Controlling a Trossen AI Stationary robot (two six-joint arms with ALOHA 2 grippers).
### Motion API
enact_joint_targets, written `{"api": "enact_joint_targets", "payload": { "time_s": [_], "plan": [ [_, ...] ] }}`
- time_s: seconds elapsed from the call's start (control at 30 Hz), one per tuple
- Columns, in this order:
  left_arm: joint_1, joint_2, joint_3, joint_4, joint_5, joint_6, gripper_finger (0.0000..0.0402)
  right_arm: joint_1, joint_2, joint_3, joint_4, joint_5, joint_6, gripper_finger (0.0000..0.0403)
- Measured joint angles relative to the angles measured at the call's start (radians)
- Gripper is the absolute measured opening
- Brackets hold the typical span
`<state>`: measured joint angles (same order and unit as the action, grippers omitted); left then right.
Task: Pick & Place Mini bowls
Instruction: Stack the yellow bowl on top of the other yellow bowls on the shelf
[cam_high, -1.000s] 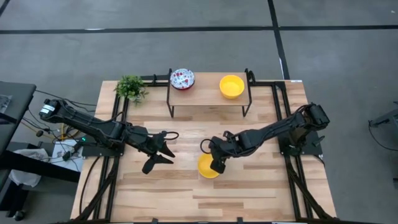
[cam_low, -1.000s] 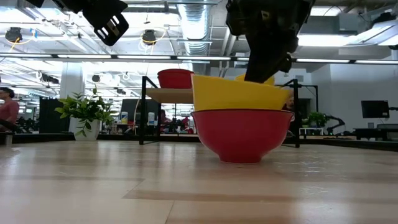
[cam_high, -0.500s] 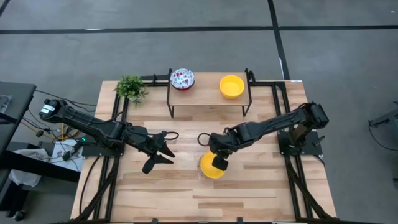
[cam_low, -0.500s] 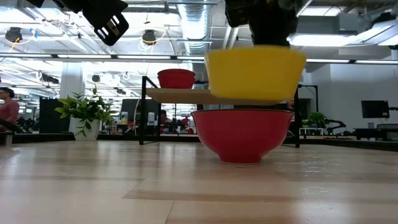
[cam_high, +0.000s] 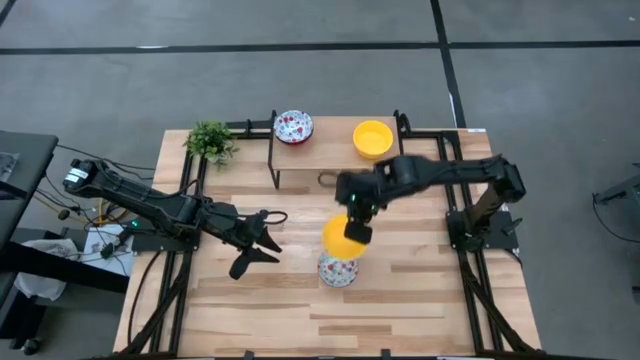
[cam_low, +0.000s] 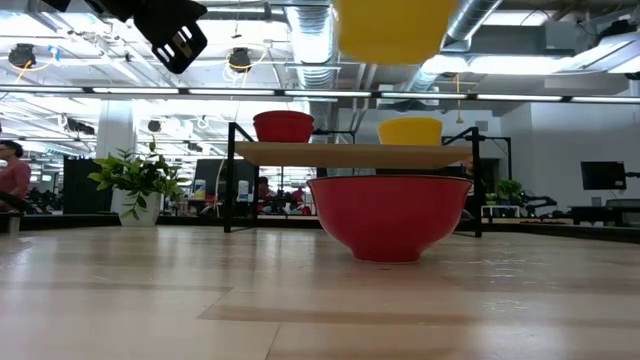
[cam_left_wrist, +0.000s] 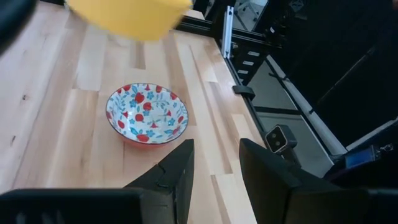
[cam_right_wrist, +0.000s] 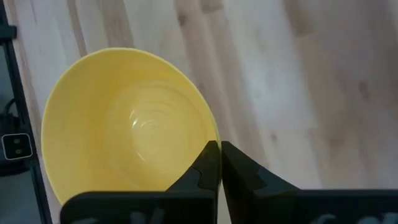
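A yellow mini bowl (cam_high: 340, 238) hangs in the air in my right gripper (cam_high: 359, 231), just above and beyond a floral mini bowl (cam_high: 338, 270) that stands on its foot on the table; that one is red outside (cam_low: 390, 215). The raised yellow bowl (cam_low: 395, 28) shows at the top of the low view. A second floral bowl (cam_high: 293, 126) and a second yellow bowl (cam_high: 372, 138) stand on a wooden shelf (cam_high: 335, 152) at the far side. My left gripper (cam_high: 262, 247) hovers open left of the table bowl (cam_left_wrist: 147, 114), touching nothing. My right gripper pinches the yellow bowl's rim (cam_right_wrist: 208, 138), one finger (cam_right_wrist: 204, 169) inside the bowl and the other outside its wall. The fingers come from above, pointing down. The bowl is lifted clear of the table and of the floral bowl, mouth up.
A small potted plant (cam_high: 210, 141) stands at the far left corner. The shelf's black metal legs (cam_high: 272, 160) rise from the table between the arms and the far edge. Bare wood lies near the front edge (cam_high: 330, 325). A person (cam_low: 12, 175) shows in the room beyond.
My right gripper has risen with the yellow bowl, lifting it out of the floral bowl it was nested in, and has moved toward the table's far edge and the shelf. The floral bowl stayed on the table.
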<state>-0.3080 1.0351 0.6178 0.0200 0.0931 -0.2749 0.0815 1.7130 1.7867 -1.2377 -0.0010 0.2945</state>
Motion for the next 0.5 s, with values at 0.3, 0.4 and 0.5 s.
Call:
{"api": "enact_joint_targets", "payload": {
  "time_s": [0.3,0.4,0.5],
  "plan": [
    [0.000,0.000,0.000,0.000,-0.099,0.000,0.0126,-0.195,0.000,0.258,-0.203,0.001,-0.143,0.0000],
    [0.000,0.000,0.000,0.000,-0.102,0.000,0.0126,-0.281,0.000,0.310,-0.246,0.001,-0.171,0.0000],
    [0.000,0.000,0.000,0.002,-0.119,-0.005,0.0126,-0.380,0.000,0.346,-0.277,0.001,-0.186,0.0000]
  ]
}}
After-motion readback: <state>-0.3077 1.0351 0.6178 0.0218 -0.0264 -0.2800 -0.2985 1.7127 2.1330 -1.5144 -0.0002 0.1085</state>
